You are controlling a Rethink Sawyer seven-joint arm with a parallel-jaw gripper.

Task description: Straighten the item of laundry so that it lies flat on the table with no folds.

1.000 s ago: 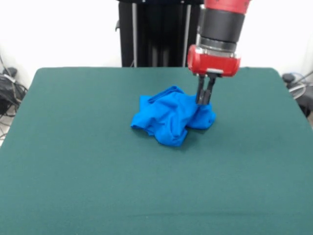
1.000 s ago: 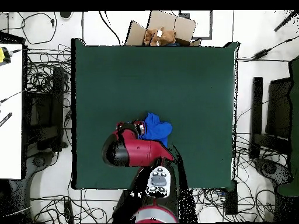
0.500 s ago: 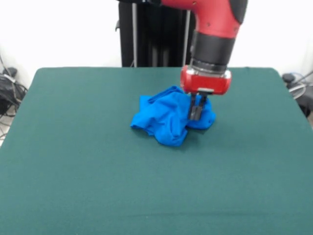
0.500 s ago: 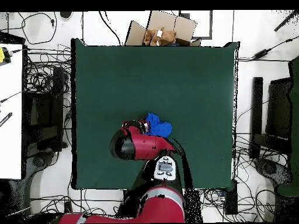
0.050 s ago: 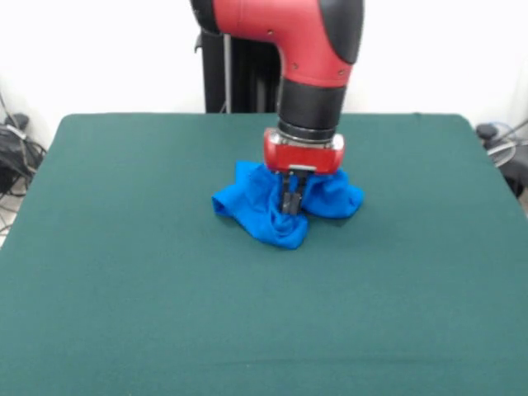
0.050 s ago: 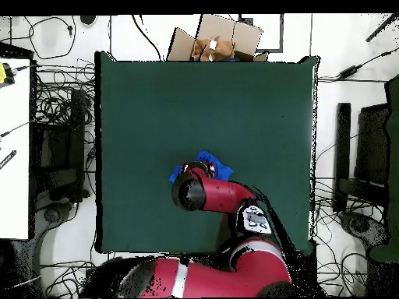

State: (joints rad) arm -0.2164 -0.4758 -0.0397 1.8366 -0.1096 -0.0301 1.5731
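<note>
Seen from the front: claw point(image 5: 289, 200) plain to view, its dark fingers point(image 5: 285, 198) drawn close together and sunk into the crumpled blue T-shirt point(image 5: 256, 210), pressing down near the middle of the heap; lettering on the shirt not visible. From overhead, claw hidden under the arm's own bulk, parts of the T-shirt point(image 6: 212, 161) peeping out beyond the red wrist and on both sides of it. Bunched and lumpy, that shirt, far from flat, lying on the dark green worktop point(image 5: 124, 280) somewhat toward the robot's side of the middle. Overhead alone shows the surroundings: an open cardboard box point(image 6: 217, 39) just past the worktop's far edge, tangled cables point(image 6: 58, 86) on the pale floor beside the worktop, a white desk point(image 6: 14, 148) further out on that side, dark equipment point(image 6: 366, 156) on the opposite side. Front view gives a white wall behind the worktop and a black pedestal column point(image 5: 243, 70). Red and black arm point(image 5: 309, 58) bent over the T-shirt, last link standing nearly upright, red wrist housing point(image 5: 303, 153) directly above the cloth.
</note>
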